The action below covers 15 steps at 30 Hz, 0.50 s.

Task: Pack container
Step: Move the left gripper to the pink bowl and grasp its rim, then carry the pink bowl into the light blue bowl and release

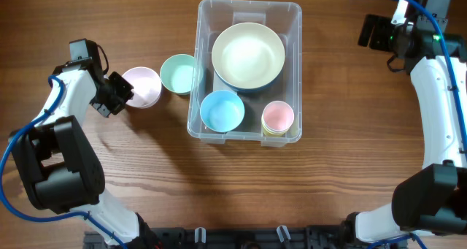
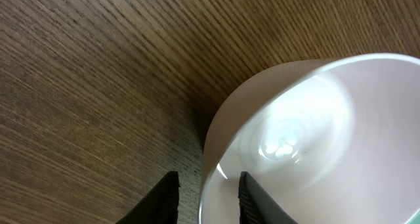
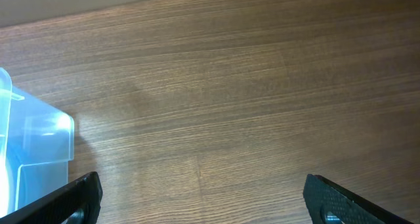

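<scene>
Left of the container point(image 1: 248, 2) stand a mint bowl point(image 1: 177, 74) and pink bowl point(image 1: 144, 86); its right lies open.

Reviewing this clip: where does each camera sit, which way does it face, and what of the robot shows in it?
Overhead: above the table, looking straight down on the container, pink bowl and both arms.
Left wrist: low beside the pink bowl, looking down; left claw straddles its rim.
Right wrist: facing the tabletop and the container's corner; open right claw tips show.
Shared: overhead and left wrist, the bowl; overhead and right wrist, the container.
</scene>
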Available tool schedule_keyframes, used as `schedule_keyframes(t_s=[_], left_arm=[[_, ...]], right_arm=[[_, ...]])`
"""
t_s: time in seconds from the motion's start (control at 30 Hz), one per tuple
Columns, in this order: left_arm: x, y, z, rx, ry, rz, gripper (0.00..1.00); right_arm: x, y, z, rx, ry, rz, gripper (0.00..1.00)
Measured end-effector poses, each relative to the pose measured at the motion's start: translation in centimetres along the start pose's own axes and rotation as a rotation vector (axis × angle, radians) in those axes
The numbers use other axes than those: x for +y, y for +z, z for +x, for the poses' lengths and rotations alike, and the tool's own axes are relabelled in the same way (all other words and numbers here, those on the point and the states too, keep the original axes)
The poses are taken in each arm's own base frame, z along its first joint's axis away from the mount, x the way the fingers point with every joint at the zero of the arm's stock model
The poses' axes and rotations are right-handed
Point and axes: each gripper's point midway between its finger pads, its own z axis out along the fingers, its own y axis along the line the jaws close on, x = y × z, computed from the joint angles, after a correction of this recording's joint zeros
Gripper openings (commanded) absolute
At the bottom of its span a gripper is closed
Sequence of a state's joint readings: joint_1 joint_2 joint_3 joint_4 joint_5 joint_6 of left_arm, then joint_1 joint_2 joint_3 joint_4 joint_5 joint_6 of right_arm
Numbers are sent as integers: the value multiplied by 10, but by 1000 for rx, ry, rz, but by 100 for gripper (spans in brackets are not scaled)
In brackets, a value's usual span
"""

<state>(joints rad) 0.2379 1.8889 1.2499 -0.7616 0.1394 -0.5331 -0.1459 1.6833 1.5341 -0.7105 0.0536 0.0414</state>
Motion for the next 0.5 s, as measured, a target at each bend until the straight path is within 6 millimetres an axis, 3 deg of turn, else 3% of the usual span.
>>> schedule_keyframes(t_s=[0.2, 0.3, 0.5], left_arm=[[0, 0, 0, -1, 0, 0, 16], [1, 0, -1, -3, -1, -4, 4], [12, -1, -5, -31, 21, -63, 4]], right_arm=[[0, 0, 0, 0, 0, 0, 100], [0, 0, 0, 0, 0, 0, 100], [0, 0, 0, 0, 0, 0, 100]])
